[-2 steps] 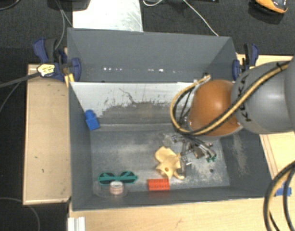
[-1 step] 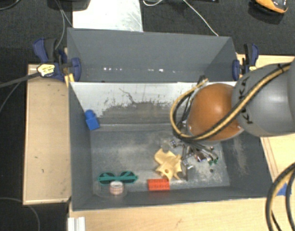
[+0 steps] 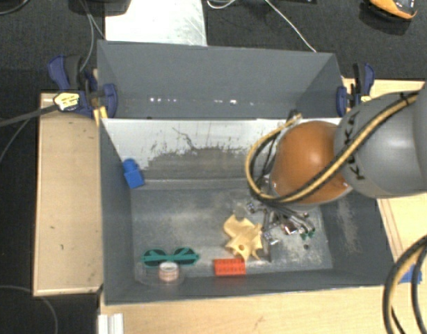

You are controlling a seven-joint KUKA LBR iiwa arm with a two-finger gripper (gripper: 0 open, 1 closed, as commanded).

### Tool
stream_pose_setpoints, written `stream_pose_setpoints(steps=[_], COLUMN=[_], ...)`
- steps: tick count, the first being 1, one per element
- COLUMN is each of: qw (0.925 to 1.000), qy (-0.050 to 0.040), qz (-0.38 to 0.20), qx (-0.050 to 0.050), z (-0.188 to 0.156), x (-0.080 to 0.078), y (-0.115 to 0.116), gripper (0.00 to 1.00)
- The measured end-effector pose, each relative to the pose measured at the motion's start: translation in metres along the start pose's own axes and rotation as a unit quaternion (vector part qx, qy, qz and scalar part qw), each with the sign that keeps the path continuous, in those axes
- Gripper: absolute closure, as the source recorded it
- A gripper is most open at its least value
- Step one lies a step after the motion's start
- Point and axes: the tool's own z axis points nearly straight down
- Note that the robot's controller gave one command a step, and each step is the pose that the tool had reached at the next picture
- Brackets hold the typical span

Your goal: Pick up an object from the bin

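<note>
My gripper (image 3: 277, 229) hangs low over the bin floor, right of centre, under the arm's orange cover. Directly to its left, and touching or nearly touching it, lies a pale yellow jagged piece (image 3: 241, 236). A flat red block (image 3: 229, 266) rests just below that piece, near the front wall.
A green two-lobed thing (image 3: 170, 257) and a small clear round cap (image 3: 170, 272) lie at the front left. A blue block (image 3: 133, 175) leans against the left wall. The arm and its looped cables cover the bin's right side.
</note>
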Motion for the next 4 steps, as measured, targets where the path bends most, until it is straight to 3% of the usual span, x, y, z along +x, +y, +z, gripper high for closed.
stream_pose_setpoints(steps=[1,2,4], qw=[0.9997,0.9984,0.9985], qy=[-0.0018,-0.0042,-0.0041], qz=[-0.025,-0.056,-0.055], qx=[0.000,0.003,0.002], z=[0.0001,-0.0028,-0.0038], x=[-0.0028,-0.0101,-0.0097], y=[0.0036,0.0072,0.0072], gripper=[0.00,1.00,1.00])
